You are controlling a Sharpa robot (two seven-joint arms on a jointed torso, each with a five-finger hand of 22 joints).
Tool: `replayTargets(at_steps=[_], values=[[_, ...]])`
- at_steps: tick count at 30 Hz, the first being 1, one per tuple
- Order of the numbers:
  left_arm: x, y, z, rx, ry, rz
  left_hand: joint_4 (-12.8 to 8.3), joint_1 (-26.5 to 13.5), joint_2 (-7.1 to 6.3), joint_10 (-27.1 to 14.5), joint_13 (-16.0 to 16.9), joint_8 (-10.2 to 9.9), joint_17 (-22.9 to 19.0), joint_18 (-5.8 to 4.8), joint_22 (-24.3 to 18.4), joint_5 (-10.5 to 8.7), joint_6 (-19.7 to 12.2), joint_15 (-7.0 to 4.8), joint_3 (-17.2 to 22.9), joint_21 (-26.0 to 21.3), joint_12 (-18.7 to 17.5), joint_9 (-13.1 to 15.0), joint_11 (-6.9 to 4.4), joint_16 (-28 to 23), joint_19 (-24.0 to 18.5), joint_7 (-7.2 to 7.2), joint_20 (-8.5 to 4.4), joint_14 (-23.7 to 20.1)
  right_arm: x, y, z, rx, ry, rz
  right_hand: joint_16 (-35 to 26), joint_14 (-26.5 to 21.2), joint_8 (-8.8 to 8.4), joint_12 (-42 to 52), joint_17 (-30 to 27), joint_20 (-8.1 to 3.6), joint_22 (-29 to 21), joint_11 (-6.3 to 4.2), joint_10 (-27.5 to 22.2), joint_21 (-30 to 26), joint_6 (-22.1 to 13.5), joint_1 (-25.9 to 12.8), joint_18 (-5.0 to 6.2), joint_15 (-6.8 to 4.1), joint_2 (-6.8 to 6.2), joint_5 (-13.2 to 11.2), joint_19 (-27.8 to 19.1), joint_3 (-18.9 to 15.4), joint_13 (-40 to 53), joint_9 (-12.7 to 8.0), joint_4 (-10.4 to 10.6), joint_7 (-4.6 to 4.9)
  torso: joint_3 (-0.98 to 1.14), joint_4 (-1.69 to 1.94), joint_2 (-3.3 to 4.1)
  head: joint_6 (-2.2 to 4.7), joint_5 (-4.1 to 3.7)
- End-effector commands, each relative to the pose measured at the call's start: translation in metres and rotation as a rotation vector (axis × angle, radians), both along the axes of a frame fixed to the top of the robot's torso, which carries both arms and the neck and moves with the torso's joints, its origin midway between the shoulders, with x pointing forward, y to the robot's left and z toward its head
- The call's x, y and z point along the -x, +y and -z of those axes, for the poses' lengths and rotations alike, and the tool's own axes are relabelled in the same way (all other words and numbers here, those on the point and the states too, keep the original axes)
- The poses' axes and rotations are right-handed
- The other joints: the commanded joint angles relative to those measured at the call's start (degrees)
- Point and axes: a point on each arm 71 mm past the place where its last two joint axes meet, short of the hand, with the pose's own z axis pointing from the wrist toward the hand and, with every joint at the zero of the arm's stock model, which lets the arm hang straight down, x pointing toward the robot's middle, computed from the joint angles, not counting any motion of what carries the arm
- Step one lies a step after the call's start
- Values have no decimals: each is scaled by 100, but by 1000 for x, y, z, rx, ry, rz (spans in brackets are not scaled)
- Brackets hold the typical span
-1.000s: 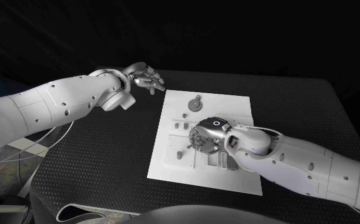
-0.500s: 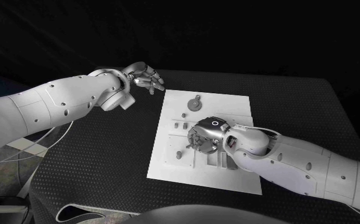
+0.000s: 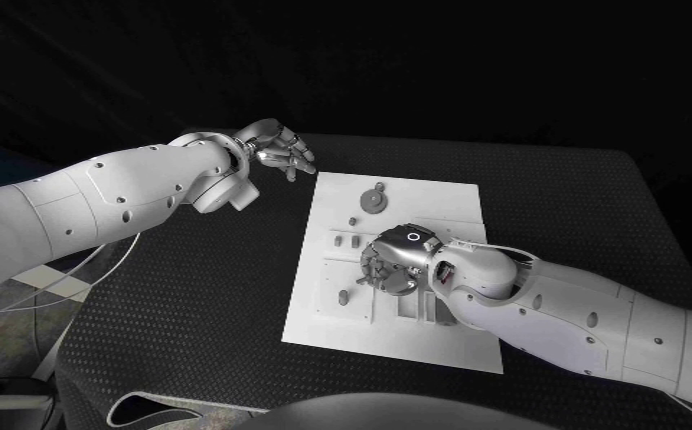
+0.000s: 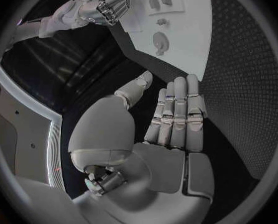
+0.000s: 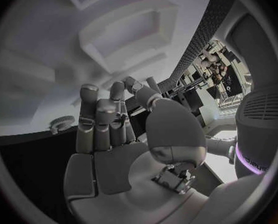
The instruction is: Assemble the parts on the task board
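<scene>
The white task board (image 3: 447, 205) lies mid-table, its long axis running from 12 towards 6 o'clock. The right hand (image 3: 392, 260) is over its middle, fingers down among grey parts (image 3: 375, 198); whether it holds one I cannot tell. The left hand (image 3: 277, 150) hovers at 10 o'clock off the board, fingers straight and empty.

No text, label, brand, number or sign can be read in any of the views, save the brand "sharpa" on the right arm's wrist. The task board (image 3: 433, 200) carries no legible print, and neither do the white left arm or the silver hands.
</scene>
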Motion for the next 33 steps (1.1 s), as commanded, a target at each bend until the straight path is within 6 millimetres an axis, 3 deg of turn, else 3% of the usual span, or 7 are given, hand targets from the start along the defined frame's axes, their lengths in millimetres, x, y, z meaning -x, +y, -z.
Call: replayTargets(at_steps=[1, 23, 33], values=[[0, -1, -1, 8, 2, 5, -1, 14, 47, -50, 6, 19, -9, 118, -7, 24, -45, 2, -15, -6, 17, 5, 6, 30, -31, 12, -12, -55, 3, -4, 9, 50, 10, 6, -16, -9, 43, 28, 6, 19, 128, -10, 42, 42, 143, -49, 207, -54, -1, 10, -6, -21, 17, 13, 13, 99, 0, 0, -2, 0, 1], [2, 2, -1, 27, 11, -5, 30, -31, 42, -46, 11, 23, -13, 115, -7, 21, -40, 3, -32, -4, 19, 8, 7, 35, -28, 13, -10, -54, 7, -11, -11, -23, -31, 22, 7, 5, 50, 67, 26, 11, 127, -36, 77, 78, 178, -189, 207, -80, -68, 10, 14, -37, 64, 47, 131, 74, 4, -2, -2, 27, 6], [8, -1, 2, 75, 66, 5, 127, -163, 77, 14, 42, 75, -13, 116, 0, 20, 60, -15, -81, 2, 38, 30, -17, 67, -14, -33, -23, -35, 1, -10, -29, -88, -59, 55, 9, 5, 47, 66, 30, 6, 126, -37, 77, 82, 176, -204, 207, -81, -66, 11, 14, -28, 68, 50, 157, 73, 5, -2, 0, 81, -14]])
